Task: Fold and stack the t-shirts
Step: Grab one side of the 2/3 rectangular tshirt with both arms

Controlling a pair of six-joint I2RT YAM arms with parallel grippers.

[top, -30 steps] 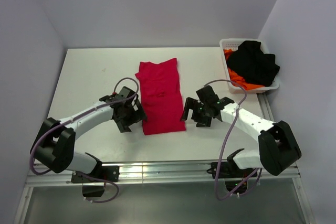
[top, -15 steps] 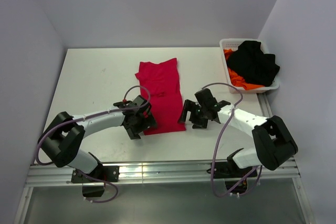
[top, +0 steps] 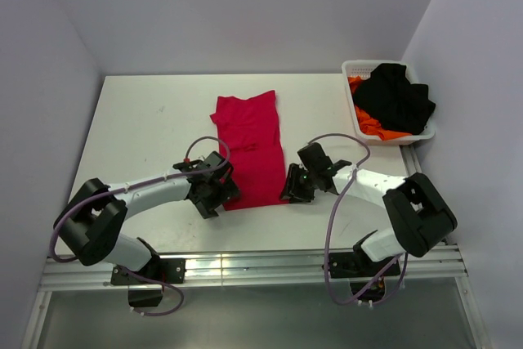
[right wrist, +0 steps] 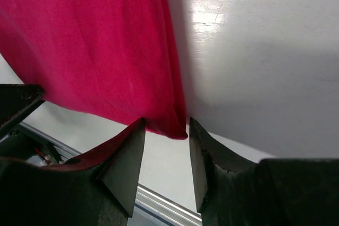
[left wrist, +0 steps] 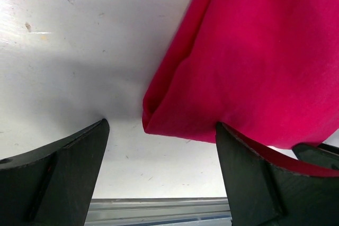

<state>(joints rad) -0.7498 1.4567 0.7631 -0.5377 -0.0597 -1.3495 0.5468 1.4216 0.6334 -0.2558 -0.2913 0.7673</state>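
Table: crimson t-shirt lies folded lengthwise at centre, unmoved. Left gripper has advanced to the near-left corner, jaws still wide but closing. Right gripper has narrowed about the near-right corner; grasp cannot be told.

From above, the light is bright, even and soft. The white table shows only faint, blurred shadows under my arms, and the metal rail at its near edge throws back a white glare. The walls take a pale lilac cast. That view is sharp throughout.

At my left hand a wide grey shadow lies on the table beside the red shirt. The dark fingers are soft-edged, too near to be in focus.

At my right hand a patch of glare sits on the table near the top, with a broad shadow band below it. The shirt's red is strongly saturated, its weave hardly resolved.
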